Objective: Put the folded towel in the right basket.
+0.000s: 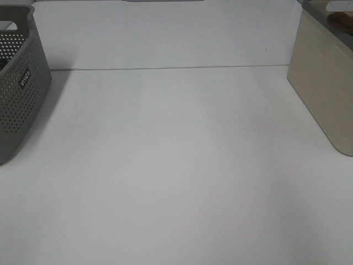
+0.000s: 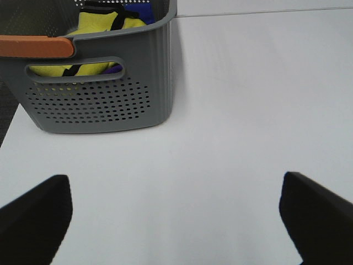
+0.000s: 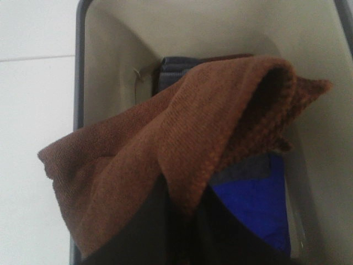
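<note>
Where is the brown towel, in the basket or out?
Partly in: the brown towel hangs in the mouth of the beige basket above a blue cloth, pinched by the right gripper, not released.

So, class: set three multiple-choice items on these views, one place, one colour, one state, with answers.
1. Where is the brown towel? A on a shelf B held over the beige basket C on the floor
2. What colour is the cloth under it? A blue B green C pink
3. How is the left gripper? A shut on a cup B open, empty C shut on a towel
Answers: B, the right gripper holds it there; A, blue shows beneath; B, jaws apart over the table.
</note>
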### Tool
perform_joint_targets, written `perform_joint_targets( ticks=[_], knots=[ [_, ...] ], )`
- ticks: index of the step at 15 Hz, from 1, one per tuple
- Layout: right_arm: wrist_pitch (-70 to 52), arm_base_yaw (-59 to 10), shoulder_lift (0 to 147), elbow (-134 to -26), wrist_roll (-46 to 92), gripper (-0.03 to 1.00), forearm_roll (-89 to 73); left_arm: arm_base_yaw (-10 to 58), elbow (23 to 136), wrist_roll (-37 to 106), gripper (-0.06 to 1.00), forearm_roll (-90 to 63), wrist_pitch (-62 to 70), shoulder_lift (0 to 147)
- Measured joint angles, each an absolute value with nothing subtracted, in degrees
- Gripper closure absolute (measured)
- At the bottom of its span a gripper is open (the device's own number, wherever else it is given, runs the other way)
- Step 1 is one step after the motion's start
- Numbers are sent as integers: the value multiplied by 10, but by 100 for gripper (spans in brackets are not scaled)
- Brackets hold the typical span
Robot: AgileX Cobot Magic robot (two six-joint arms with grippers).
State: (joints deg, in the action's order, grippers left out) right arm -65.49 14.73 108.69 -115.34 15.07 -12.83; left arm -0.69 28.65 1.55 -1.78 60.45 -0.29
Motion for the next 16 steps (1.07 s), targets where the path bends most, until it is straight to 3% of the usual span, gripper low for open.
perform_joint_targets(
  ticks=[2,4,7,8,12,16],
  knots=[
    [-662,147,1117,-1153,150,91,-126,-7,286,15,-3,-18,604,-3],
    [-665,147,1144,-1153,140,81,-125,-7,286,15,-3,-18,604,-3],
    [-666,147,1159,-1153,121,38,-124,-7,286,15,-3,-18,604,-3],
    [-666,147,1159,-1153,120,30,-124,-7,286,15,-3,-18,604,-3],
    [-670,131,1153,-1153,119,24,-131,-7,286,15,-3,-18,604,-3],
    [-690,59,1112,-1153,108,24,-135,-7,286,15,-3,-18,604,-3]
  ],
)
